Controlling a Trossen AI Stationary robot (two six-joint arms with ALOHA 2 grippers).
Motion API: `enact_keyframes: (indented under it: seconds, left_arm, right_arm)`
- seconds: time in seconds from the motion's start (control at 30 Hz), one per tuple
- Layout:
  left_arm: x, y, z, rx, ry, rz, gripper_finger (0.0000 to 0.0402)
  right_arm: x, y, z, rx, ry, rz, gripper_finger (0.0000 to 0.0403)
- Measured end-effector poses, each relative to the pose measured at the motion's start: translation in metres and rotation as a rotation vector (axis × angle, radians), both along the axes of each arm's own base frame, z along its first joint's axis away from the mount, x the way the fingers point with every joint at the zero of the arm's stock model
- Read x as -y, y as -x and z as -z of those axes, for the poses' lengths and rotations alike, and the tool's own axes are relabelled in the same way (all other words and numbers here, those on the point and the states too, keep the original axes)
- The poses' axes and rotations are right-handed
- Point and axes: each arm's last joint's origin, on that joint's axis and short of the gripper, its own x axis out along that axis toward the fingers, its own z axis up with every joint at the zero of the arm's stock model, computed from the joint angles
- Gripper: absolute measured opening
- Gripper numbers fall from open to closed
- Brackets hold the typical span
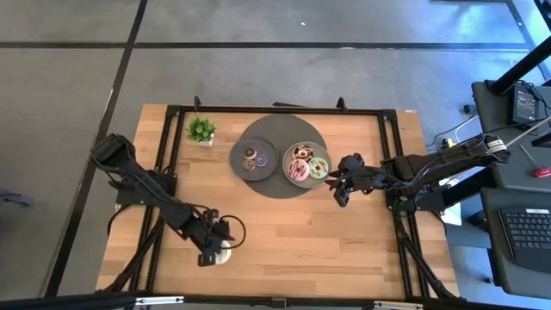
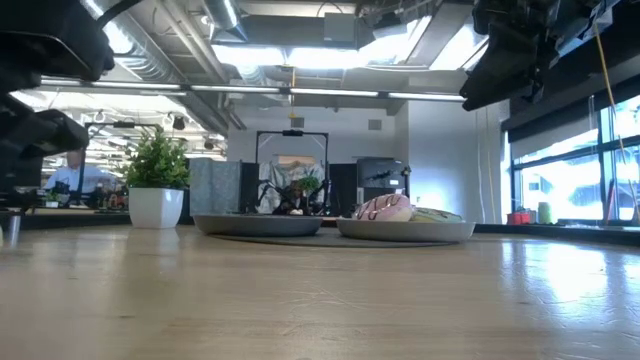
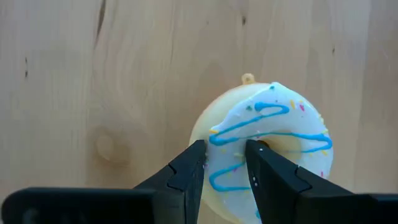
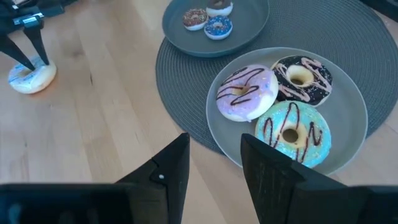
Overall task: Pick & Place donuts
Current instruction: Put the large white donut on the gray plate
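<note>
A cream-white donut (image 3: 267, 134) with blue drizzle lies flat on the wooden table near its near-left part (image 1: 226, 253). My left gripper (image 3: 225, 155) stands over it, part open, not yet shut on it. The pink (image 4: 247, 93), chocolate (image 4: 303, 79) and green (image 4: 291, 134) donuts lie on a grey plate (image 4: 348, 155). Three mini donuts (image 4: 217, 27) sit on a smaller grey plate (image 4: 249, 31). My right gripper (image 4: 214, 162) (image 1: 338, 191) is open and hovers above the table, just right of the larger plate, touching nothing. My left gripper has one side of the cream-white donut's ring (image 3: 227, 140) between its two fingers. One fingertip (image 3: 254, 149) is at the hole's edge and the other (image 3: 198, 152) at the outer rim. The fingers come from above, pointing down. The donut lies flat on the table.
Both plates rest on a round dark placemat (image 1: 280, 185) at the table's far middle. A small potted plant (image 1: 201, 131) stands at the far left, left of the placemat. Bare wood lies between the placemat and the near edge. The black frame rails (image 1: 392, 155) border the table.
</note>
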Motion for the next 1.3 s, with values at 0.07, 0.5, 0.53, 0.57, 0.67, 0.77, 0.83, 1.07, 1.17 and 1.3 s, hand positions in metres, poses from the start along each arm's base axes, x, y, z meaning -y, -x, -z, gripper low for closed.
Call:
enact_keyframes:
  seconds: [0.07, 0.5, 0.53, 0.57, 0.67, 0.77, 0.83, 1.07, 1.17, 1.3]
  left_arm:
    - [0.0, -0.001, 0.002, -0.006, 0.0, -0.006, 0.0114]
    - [0.003, -0.005, 0.0, 0.044, 0.022, -0.002, 0.0115]
    - [0.003, -0.005, 0.0, 0.045, 0.017, 0.011, 0.0113]
    - [0.003, -0.004, 0.0, 0.045, 0.008, 0.025, 0.0109]
    - [0.002, -0.004, 0.003, 0.033, -0.008, 0.033, 0.0094]
    - [0.003, -0.005, 0.007, 0.02, -0.013, 0.037, 0.0072]
    - [0.004, -0.005, 0.008, 0.016, -0.011, 0.038, 0.0055]
    - [0.001, -0.009, -0.004, 0.049, 0.029, 0.026, 0.0008]
    - [-0.005, -0.019, -0.019, 0.11, 0.057, -0.018, 0.0007]
    - [-0.023, -0.038, -0.039, 0.188, 0.085, -0.125, 0.0005]
  right_arm:
    - [0.0, 0.0, 0.0, 0.0, 0.0, 0.0, 0.0145]
    - [0.0, 0.0, 0.0, -0.001, 0.001, -0.001, 0.0145]
    - [0.0, 0.0, 0.0, -0.001, 0.001, -0.001, 0.0145]
    - [0.0, 0.0, 0.0, -0.001, 0.002, -0.002, 0.0145]
    - [0.0, 0.0, 0.0, -0.002, 0.002, -0.002, 0.0145]
    - [0.0, 0.0, 0.0, -0.002, 0.002, -0.002, 0.0145]
    - [0.0, 0.0, 0.0, -0.003, 0.002, -0.002, 0.0145]
    - [0.0, 0.0, 0.0, -0.006, 0.002, -0.003, 0.0145]
    - [0.0, 0.0, 0.0, -0.006, 0.002, -0.003, 0.0145]
    - [0.0, 0.0, 0.0, -0.006, 0.002, -0.004, 0.0145]
